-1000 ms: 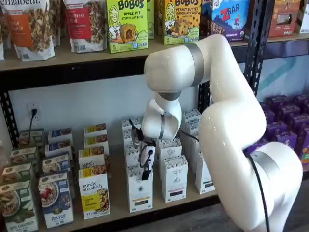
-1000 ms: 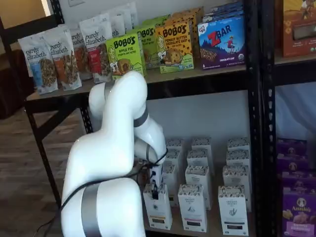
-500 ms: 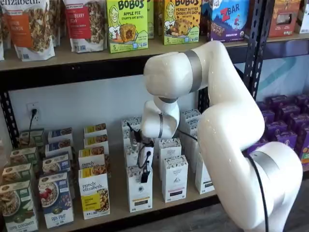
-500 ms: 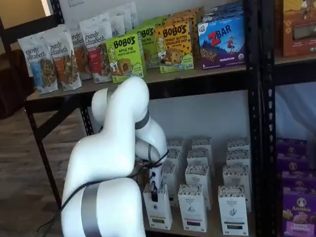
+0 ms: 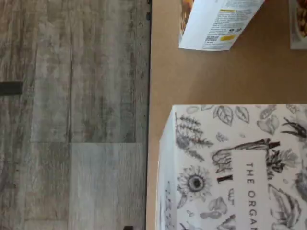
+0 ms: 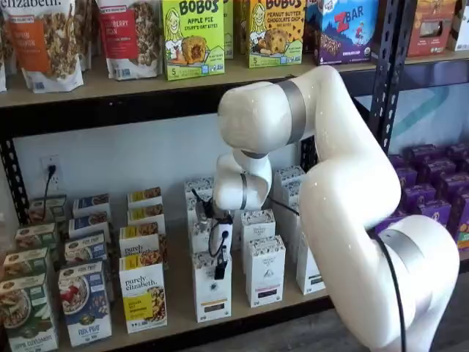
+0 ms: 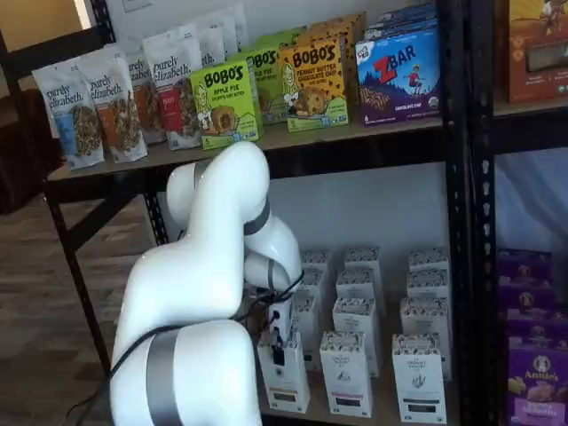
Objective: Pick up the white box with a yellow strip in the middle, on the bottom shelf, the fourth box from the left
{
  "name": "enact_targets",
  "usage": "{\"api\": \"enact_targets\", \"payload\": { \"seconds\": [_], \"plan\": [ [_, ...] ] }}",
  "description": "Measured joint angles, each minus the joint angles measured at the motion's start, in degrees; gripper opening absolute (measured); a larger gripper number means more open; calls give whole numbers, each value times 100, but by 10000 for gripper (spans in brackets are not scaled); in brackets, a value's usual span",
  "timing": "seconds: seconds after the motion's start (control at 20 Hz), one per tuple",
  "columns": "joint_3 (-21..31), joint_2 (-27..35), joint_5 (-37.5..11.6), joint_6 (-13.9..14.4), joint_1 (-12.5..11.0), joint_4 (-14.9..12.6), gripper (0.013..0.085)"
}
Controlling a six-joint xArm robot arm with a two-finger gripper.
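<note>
The white arm (image 6: 344, 198) fills much of both shelf views and hides the boxes behind it at the back of the bottom shelf (image 6: 179, 290). That tan board with its black front rail carries rows of cartons; in the wrist view only a strip of it (image 5: 201, 72) shows beside grey plank flooring.

The white box (image 6: 212, 287) stands at the front edge of the shelf, upright, its yellow-orange band low on the face; it also shows in a shelf view at (image 7: 284, 373). The wrist view cuts off most of its leaf-patterned top (image 5: 230, 167).

The gripper (image 6: 219, 268) hangs directly over that top, seen only as a dark narrow shape with a cable beside it. Its fingers are too small and side-on to separate, though the jaws stand spread wide and grip nothing.
</note>
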Motion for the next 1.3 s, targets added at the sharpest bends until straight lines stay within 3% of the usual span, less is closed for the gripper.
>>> {"api": "enact_targets", "payload": {
  "seconds": [0.9,1.15,1.3],
  "plan": [
    [-53,89,20,-70,9,86,850],
    [-42,81,11,-127,16,156,690],
    [-43,75,24,-103,17,130,690]
  ]
}}
